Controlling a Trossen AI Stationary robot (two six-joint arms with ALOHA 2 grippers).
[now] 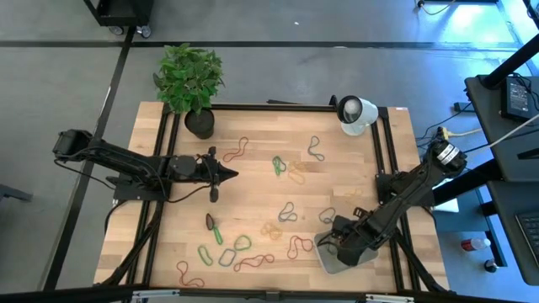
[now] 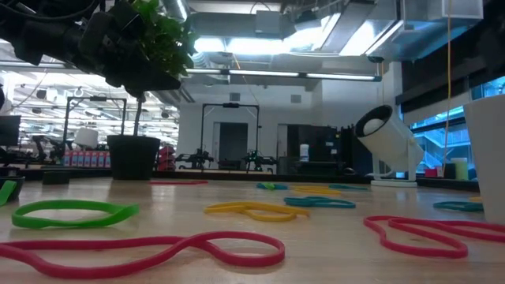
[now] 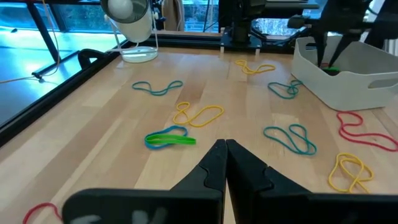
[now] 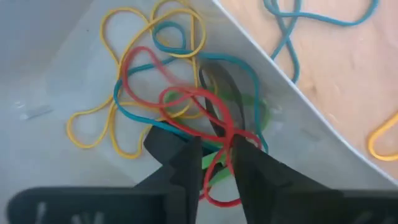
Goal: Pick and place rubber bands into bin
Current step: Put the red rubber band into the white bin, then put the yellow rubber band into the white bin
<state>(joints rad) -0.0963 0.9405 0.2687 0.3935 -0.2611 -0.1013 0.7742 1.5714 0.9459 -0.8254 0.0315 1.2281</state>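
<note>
I had the right gripper [image 4: 214, 155] down inside the bin [image 1: 330, 260], fingers slightly parted around a red band atop a tangle of rubber bands [image 4: 180, 99]. Many more bands lay scattered on the table [image 1: 253, 181]. The left gripper [image 1: 232, 175] hovered shut mid-table; beyond stood one plant pot [image 1: 200, 124] and one white camera-like device [image 1: 356, 114].

The right arm covers most of the bin [image 1: 330, 261] from above. A red band [image 2: 430, 233] runs off the low view's edge. Far-off bands [image 2: 316, 201] look too small to tell apart.
</note>
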